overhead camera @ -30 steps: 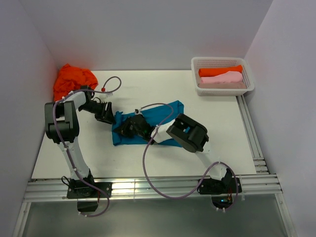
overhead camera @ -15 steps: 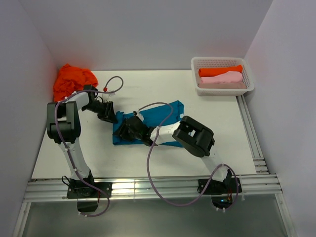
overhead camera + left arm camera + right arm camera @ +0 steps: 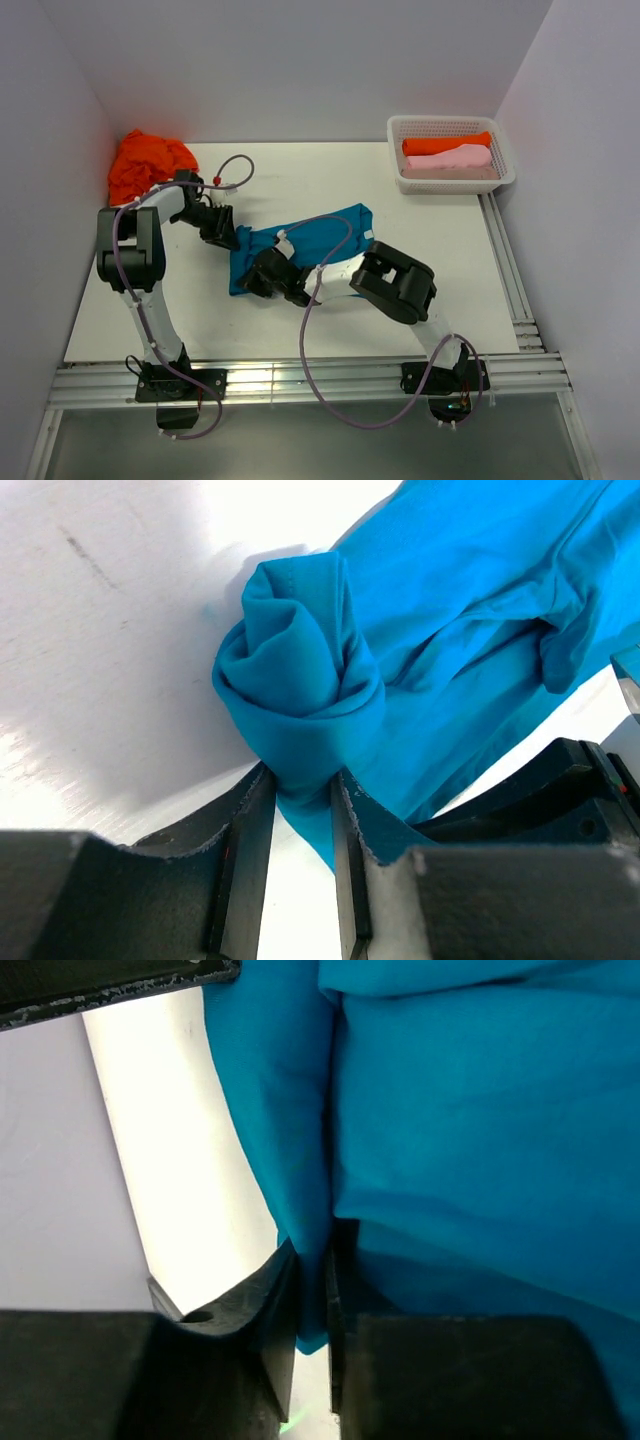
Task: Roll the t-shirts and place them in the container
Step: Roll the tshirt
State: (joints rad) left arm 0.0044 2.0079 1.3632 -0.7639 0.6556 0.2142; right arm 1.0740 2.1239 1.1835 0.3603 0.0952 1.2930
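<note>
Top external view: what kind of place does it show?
Probably a robot test cell: a white table closed in by plain walls, two arms bolted to a metal rail, and practice laundry, a teal t-shirt and a basket of rolled shirts.

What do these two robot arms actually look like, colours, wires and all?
The left arm and right arm are slim white tubes linked by chunky black joint housings. A greyish-purple cable loops loosely along each, held by white clips. The left gripper and right gripper are black, with flat dark fingers scuffed pale along their edges.
</note>
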